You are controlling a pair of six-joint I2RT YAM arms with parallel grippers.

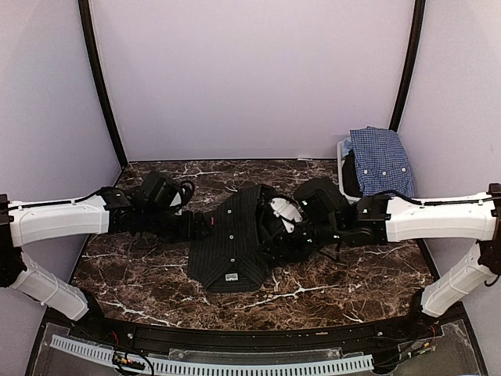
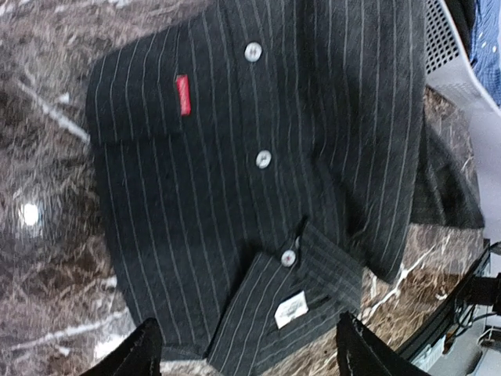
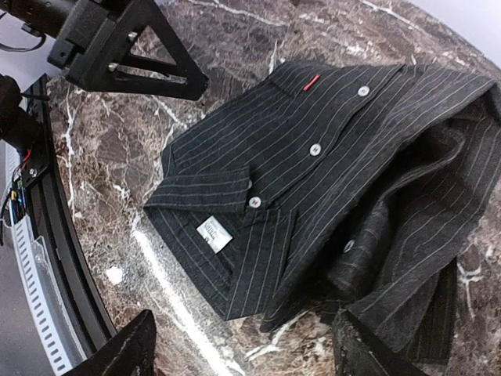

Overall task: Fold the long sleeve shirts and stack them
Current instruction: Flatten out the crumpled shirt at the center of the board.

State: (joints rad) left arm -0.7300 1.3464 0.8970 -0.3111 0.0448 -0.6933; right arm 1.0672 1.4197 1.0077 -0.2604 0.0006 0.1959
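Black pinstriped shirt mid-table, both grippers open beside it.

Top view: the black pinstriped shirt [image 1: 233, 244] lies on the marble table [image 1: 368, 274], collar toward the front edge. The left gripper [image 1: 196, 225] is at its left edge and the right gripper [image 1: 283, 233] is over its bunched right side. The blue-checked shirt [image 1: 380, 159] is draped over the white basket [image 1: 344, 149] at back right. Left wrist view: the fingers [image 2: 133, 356] stand wide apart above the collar end, holding nothing. Right wrist view: the fingers [image 3: 125, 352] are likewise spread and empty over the shirt's near, rumpled part.
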